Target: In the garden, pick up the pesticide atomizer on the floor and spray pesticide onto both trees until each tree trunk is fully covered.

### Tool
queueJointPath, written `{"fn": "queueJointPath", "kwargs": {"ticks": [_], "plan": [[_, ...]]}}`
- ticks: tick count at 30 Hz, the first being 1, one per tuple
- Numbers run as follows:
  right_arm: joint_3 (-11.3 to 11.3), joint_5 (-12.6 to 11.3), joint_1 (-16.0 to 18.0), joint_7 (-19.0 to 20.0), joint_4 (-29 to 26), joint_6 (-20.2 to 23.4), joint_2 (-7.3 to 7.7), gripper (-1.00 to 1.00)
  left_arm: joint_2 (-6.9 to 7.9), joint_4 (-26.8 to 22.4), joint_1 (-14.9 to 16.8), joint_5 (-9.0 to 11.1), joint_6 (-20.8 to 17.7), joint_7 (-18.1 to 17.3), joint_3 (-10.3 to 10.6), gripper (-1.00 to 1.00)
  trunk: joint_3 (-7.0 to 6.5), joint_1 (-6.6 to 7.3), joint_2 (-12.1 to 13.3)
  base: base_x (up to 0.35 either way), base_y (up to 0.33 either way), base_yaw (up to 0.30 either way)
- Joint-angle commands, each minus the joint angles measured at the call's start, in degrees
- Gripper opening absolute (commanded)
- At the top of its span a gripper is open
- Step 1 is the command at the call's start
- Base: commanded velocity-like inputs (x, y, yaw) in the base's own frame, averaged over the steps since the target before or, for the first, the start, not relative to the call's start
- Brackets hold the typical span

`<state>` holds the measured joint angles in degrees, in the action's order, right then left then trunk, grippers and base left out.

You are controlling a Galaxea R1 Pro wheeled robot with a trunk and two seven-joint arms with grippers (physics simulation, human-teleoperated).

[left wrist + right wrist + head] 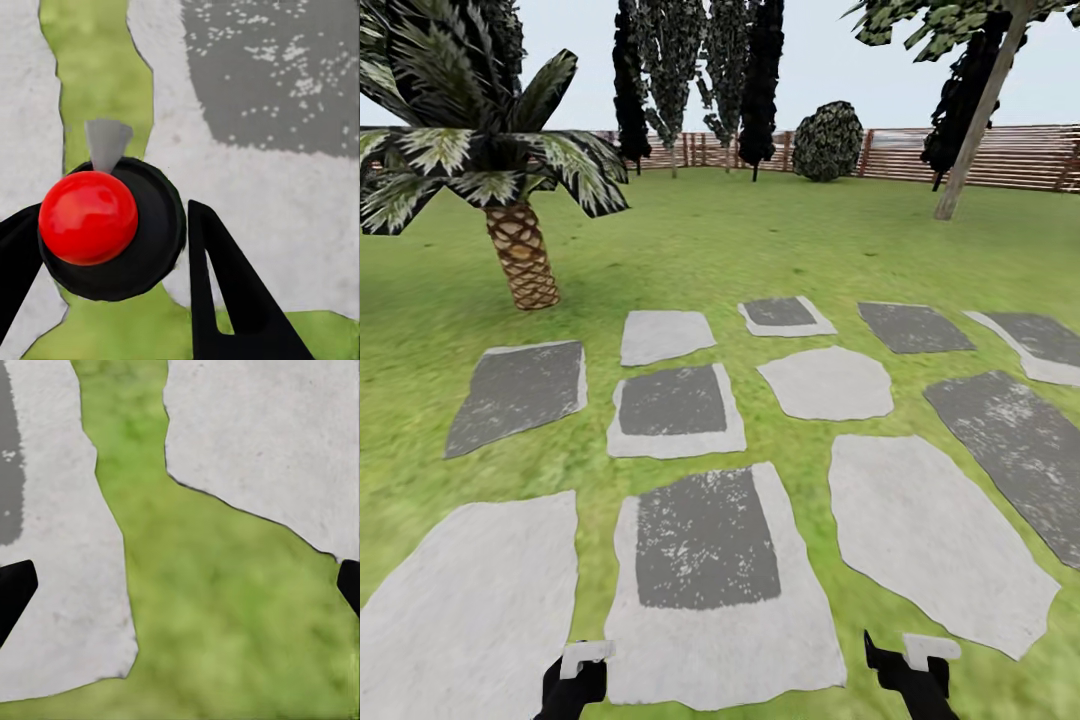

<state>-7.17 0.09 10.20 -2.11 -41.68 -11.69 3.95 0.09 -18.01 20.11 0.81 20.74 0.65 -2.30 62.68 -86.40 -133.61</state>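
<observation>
In the left wrist view the pesticide atomizer (88, 217) shows from above, a round black bottle with a red cap and a small grey nozzle. My left gripper (112, 236) is shut on it, one black finger (225, 285) against each side of the bottle. The left gripper (575, 672) sits low at the picture's bottom edge in the head view. My right gripper (910, 662) is open and empty, its fingertips (16, 585) wide apart over grass. A tree with a pale leaning trunk (978, 130) stands far right by the fence.
Pale and dark grey stepping slabs (705, 540) lie across the lawn ahead. A palm-like plant (520, 250) stands at the left. Tall dark trees (690, 80), a round bush (828, 140) and a slatted wooden fence (1000, 155) close the back.
</observation>
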Motion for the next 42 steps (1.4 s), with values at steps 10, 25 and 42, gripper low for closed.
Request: {"fn": "queueJointPath", "kwargs": {"ticks": [10, 25, 42], "plan": [[0.0, 0.0, 0.0, 0.0, 0.0, 0.0, 0.00, 1.00, 0.00, 0.0, 0.0, 0.0, 0.0, 0.0, 0.0, -1.00, -0.55, 0.00, 0.0, 0.000, -0.269, -0.262], [0.0, 0.0, 0.0, 0.0, 0.0, 0.0, 0.00, 1.00, 0.00, 0.0, 0.0, 0.0, 0.0, 0.1, 0.0, -1.00, -1.36, 0.00, 0.0, 0.043, -0.269, -0.262], [0.0, 0.0, 0.0, 0.0, -0.1, 0.0, 0.00, 1.00, 0.00, 0.0, 0.0, 0.0, 0.0, 0.1, 0.0, -1.00, -2.26, 0.00, 0.0, 0.210, -0.199, -0.262]]}}
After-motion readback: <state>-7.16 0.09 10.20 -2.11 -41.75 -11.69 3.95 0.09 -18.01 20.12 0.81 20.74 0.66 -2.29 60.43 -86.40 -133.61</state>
